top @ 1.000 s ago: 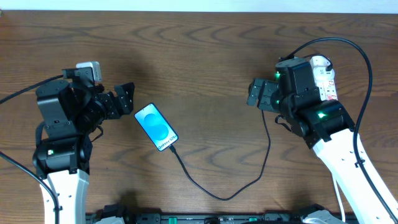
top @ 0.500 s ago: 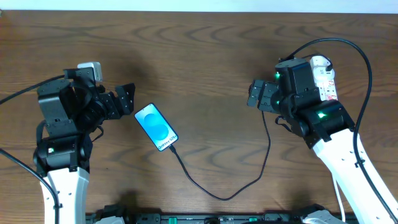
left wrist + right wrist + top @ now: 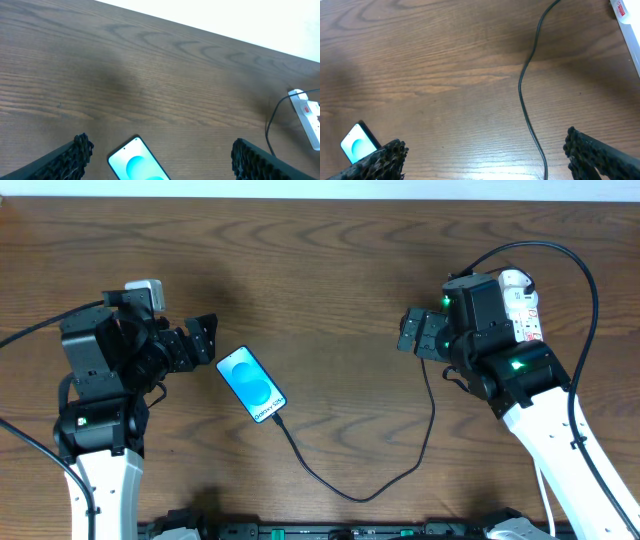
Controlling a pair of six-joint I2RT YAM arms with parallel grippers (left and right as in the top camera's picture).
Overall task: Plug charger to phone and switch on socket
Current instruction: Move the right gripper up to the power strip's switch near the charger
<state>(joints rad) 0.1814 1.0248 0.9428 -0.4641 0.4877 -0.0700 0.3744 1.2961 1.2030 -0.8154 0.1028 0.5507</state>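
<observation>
Your left fingers (image 3: 70, 161) are standing wide apart and holding nothing, hovering just beside the upper end of the slim rectangular smartphone with a bright blue screen (image 3: 252, 384). The smartphone is lying diagonally on the dark brown wooden table (image 3: 320, 260). Your right fingers (image 3: 600, 156) are also spread fully, gripping nothing, with the long thin black charger cable (image 3: 340, 485) running across the wood between them. That cable's tip is meeting the phone's lower edge, and the cable is looping round towards the white right arm (image 3: 540, 410). The narrow white power strip with red switch marks (image 3: 522, 305) is lying at the table's far right, partly hidden behind that arm.
</observation>
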